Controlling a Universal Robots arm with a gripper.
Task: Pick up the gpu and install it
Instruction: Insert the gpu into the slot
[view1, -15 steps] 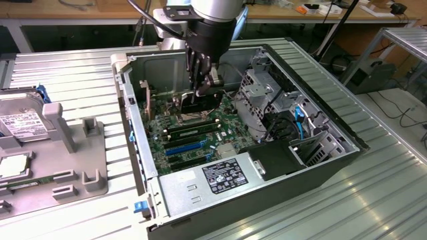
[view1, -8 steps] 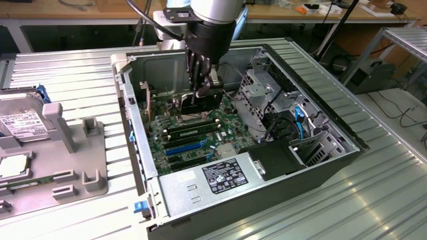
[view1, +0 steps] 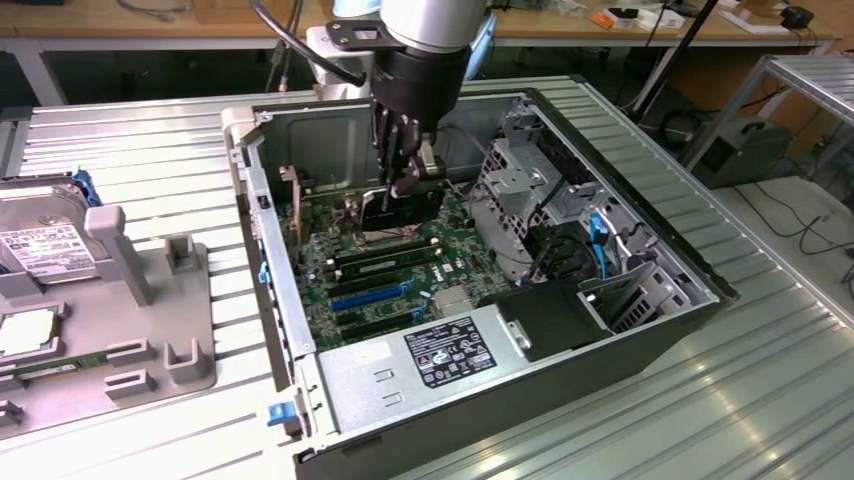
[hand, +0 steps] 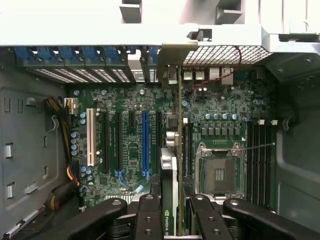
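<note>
The gripper (view1: 404, 188) reaches down inside the open computer case (view1: 267, 250), its fingers (hand: 147, 210) clamped on both faces of the gpu (hand: 169, 175), which stands on edge over the motherboard (hand: 125, 100). In the wrist view the card hangs just beside the long blue slot (hand: 145, 145), between that slot and the processor socket (hand: 217, 172). Its metal bracket (hand: 172, 52) is at the case's rear frame. I cannot tell whether its lower edge has entered a connector. The main danger seems to be misalignment: if the card tilts in the grip or sits a little to one side, pushing down could jam its edge against the board. The bracket could also catch on the rear frame, and the red wire (hand: 225, 75) nearby could get pinched.
</note>
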